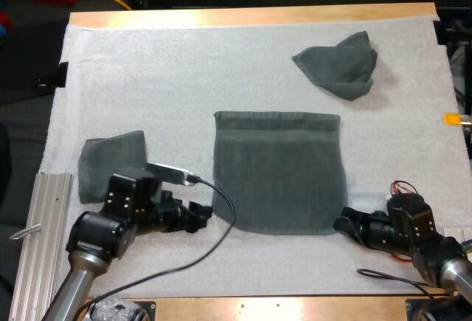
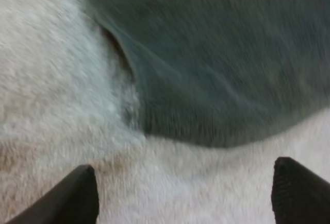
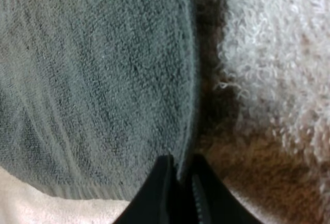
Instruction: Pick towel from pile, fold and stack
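Observation:
A dark grey-green towel [image 1: 279, 173] lies spread flat in the middle of the white mat [image 1: 169, 77]. My left gripper [image 1: 200, 216] is raised above the mat just off the towel's near left corner, open; in the left wrist view its fingers [image 2: 67, 198] stand wide apart, short of the towel's rounded corner [image 2: 216, 80]. My right gripper [image 1: 343, 223] is at the near right corner. Its fingers [image 3: 154, 193] are pinched together on the spread towel's edge [image 3: 188, 105]. A crumpled towel [image 1: 338, 64] lies at the back right.
A folded towel [image 1: 110, 162] lies on the mat at the left, just behind my left arm. A ribbed metal rail [image 1: 37, 240] runs along the mat's near left side. The wooden table edge [image 1: 251, 15] borders the far side.

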